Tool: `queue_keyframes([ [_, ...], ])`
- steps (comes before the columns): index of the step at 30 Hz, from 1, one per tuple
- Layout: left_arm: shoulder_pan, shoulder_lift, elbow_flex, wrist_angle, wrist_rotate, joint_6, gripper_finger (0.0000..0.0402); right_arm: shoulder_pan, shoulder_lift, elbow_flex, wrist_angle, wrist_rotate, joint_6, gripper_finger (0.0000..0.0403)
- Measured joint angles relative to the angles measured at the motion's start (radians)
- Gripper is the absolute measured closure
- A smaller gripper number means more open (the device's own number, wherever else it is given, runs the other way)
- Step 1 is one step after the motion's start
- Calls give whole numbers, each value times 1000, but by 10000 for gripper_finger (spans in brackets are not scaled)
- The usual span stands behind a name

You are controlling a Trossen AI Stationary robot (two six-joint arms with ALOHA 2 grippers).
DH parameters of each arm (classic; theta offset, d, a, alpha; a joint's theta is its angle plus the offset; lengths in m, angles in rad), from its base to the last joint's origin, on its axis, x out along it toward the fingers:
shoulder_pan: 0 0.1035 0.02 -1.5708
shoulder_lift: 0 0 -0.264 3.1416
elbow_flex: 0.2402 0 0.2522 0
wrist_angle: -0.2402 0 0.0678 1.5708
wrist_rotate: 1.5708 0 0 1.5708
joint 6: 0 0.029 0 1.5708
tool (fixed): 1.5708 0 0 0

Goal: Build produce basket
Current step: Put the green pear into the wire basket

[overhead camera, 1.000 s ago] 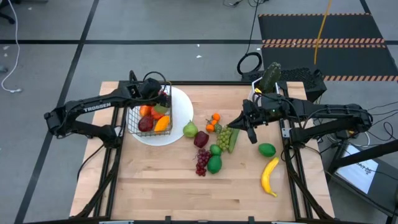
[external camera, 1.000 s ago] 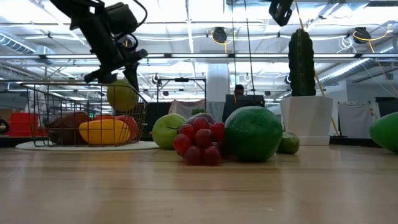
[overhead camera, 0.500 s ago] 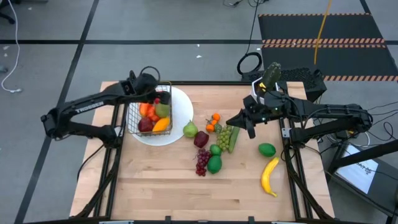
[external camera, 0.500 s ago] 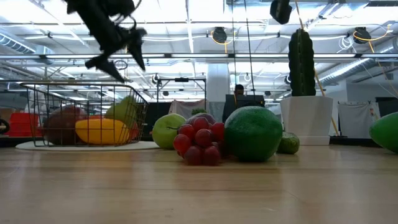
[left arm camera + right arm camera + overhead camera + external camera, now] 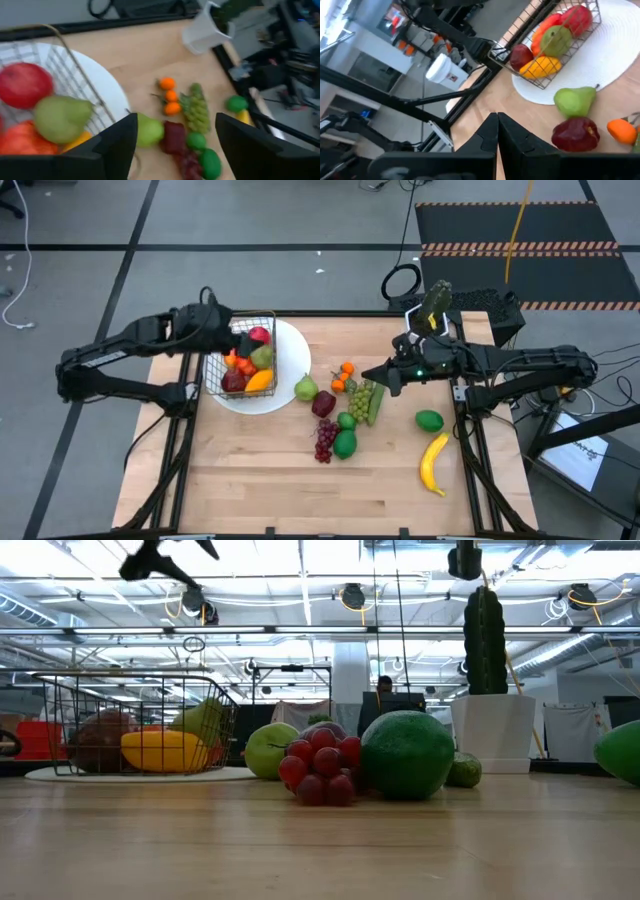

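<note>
Dropped: green pear [image 5: 262, 356] now in dark wire-mesh basket [image 5: 268, 315]; left gripper [image 5: 232, 340] open, withdrawing. Right gripper [image 5: 382, 383] shut, next fetches green grapes [image 5: 359, 401].

The wire basket [image 5: 243, 352] stands upright holding several fruits; other produce [image 5: 347, 406] lies loose mid-table.

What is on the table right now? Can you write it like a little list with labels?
basket: wire basket on the white plate, holding a green pear and other fruit
loose produce: pear, red grapes, banana, lime
left gripper: open, empty, above the basket
right gripper: shut, near the green grapes
</note>
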Motion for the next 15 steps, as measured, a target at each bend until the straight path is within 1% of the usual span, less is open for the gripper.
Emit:
queue_keyframes([
  [2,-69,-12,0,0,-36,-32,154,19,18,0,5,6,9,403],
  [6,-203,-10,0,12,-140,-67,176,38,69,0,11,2,10,403],
  [8,-259,-1,0,15,-187,-77,184,35,101,0,20,-14,-8,403],
  [11,-327,26,0,15,-242,-101,192,5,155,0,62,-79,-85,394],
  [15,-389,65,0,18,-297,-143,198,-66,232,0,84,-214,-201,369],
])
